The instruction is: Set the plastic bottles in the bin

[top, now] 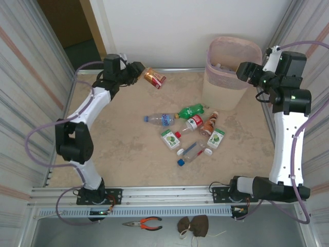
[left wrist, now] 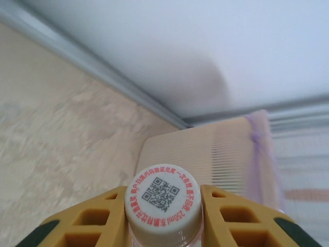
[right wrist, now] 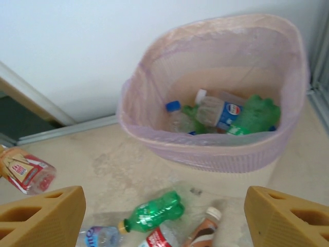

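One bottle (top: 154, 78) is up off the table, pinched in my left gripper (top: 140, 71). The yellow fingers (left wrist: 90, 218) are closed tight on the neck just under the white cap (left wrist: 163, 197), and the body hangs out beyond them. That cap carries a QR code ringed in red Chinese characters, and I can pick out "250ml". The red label on the body is too small for me to read.

To the right of that gripper and nearer me, some seven loose bottles (top: 191, 110) lie bunched on the table (top: 118, 154). Further right stands the bin (top: 234, 40), well apart from my left gripper. Inside it I spot a Pepsi bottle (right wrist: 221, 110) beside a green one.

My right gripper (right wrist: 164, 198) hovers just beside the bin, jaws wide, nothing between them.

Here's my worry. It's a neck-only pinch, so the body may swing or slip on the long carry right. The bin is tall too, so a low approach clips the rim or drags the liner. And my right arm sits on that same side, so the arms could meet.
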`<state>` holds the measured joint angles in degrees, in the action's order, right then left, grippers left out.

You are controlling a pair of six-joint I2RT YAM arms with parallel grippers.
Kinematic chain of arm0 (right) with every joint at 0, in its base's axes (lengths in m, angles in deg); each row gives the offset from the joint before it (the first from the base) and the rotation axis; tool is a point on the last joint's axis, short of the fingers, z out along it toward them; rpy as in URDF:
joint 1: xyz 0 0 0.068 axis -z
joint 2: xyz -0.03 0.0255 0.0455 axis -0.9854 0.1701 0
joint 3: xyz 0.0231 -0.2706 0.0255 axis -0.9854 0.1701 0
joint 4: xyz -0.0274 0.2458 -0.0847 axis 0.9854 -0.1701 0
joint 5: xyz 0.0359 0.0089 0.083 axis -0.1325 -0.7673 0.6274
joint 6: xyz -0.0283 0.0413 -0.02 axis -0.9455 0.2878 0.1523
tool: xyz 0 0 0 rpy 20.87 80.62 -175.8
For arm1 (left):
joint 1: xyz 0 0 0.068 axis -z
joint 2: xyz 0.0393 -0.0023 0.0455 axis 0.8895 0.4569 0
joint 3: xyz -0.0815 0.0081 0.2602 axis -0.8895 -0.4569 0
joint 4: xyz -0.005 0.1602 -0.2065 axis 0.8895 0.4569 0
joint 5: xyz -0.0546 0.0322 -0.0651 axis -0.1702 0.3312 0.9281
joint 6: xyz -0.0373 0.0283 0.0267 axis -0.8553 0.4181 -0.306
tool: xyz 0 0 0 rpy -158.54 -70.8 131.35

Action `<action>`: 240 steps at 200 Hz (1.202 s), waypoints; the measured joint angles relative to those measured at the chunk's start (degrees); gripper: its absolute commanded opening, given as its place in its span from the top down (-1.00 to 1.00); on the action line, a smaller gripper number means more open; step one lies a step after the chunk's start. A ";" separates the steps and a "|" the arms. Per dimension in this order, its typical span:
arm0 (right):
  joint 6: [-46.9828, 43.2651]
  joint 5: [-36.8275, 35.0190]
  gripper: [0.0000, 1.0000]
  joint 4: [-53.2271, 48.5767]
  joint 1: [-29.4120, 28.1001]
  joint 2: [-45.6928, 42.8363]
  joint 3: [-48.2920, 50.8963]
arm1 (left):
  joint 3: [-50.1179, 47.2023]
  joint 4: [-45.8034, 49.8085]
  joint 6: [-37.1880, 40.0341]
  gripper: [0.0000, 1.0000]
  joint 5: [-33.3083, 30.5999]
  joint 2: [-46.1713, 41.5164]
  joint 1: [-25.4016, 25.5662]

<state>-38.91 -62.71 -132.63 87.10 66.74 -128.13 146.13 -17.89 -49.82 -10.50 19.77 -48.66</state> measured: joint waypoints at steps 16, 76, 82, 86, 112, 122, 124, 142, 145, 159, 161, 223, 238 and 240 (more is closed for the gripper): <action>0.92 3.13 -0.56 4.13 0.00 -1.53 3.02 | -2.34 -3.50 5.27 0.47 1.01 -4.24 0.42; 5.09 16.09 -0.55 22.10 -2.97 -7.28 13.94 | -7.17 -13.57 20.26 0.47 12.17 -13.57 1.14; 5.18 17.07 -0.56 23.56 -3.91 -7.54 14.32 | -7.37 -13.97 21.40 0.47 13.07 -14.14 1.25; 5.20 17.64 -0.56 24.35 -4.59 -7.67 14.45 | -7.54 -14.23 22.38 0.47 13.81 -14.60 1.29; 5.20 21.59 -0.59 29.53 -9.62 -8.33 15.65 | -8.09 -15.17 27.71 0.52 18.16 -16.70 2.36; 4.66 22.58 -0.61 30.97 -11.72 -8.44 16.15 | -8.31 -15.26 30.03 0.53 19.98 -17.59 3.04; 4.50 22.82 -0.61 31.19 -12.15 -8.46 16.24 | -8.35 -15.23 30.32 0.53 20.28 -17.73 3.17; 2.16 24.17 -0.64 33.20 -16.57 -8.50 17.27 | -8.59 -15.23 34.58 0.55 23.19 -19.37 4.72; 1.77 24.48 -0.64 33.46 -17.22 -8.52 17.44 | -8.59 -15.21 35.26 0.55 23.63 -19.63 4.96; -1.20 25.99 -0.66 34.58 -20.70 -8.57 18.49 | -8.59 -14.82 38.77 0.57 25.53 -20.92 6.27; -1.75 26.12 -0.67 34.71 -21.27 -8.57 18.64 | -8.59 -14.80 39.21 0.57 25.81 -21.09 6.47; -14.56 26.27 -0.70 36.04 -33.86 -7.15 19.91 | -7.50 -8.44 50.05 0.61 31.52 -24.48 10.36; -17.38 25.99 -0.72 36.06 -36.22 -6.01 19.91 | -7.50 -6.86 51.56 0.61 31.91 -24.55 10.78; -17.70 25.92 -0.72 36.02 -36.54 -5.79 19.91 | -7.50 -6.67 51.74 0.61 31.91 -24.55 10.86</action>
<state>-56.62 -36.79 -96.61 50.56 60.95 -108.22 138.64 -24.55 1.91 21.41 -4.77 -37.79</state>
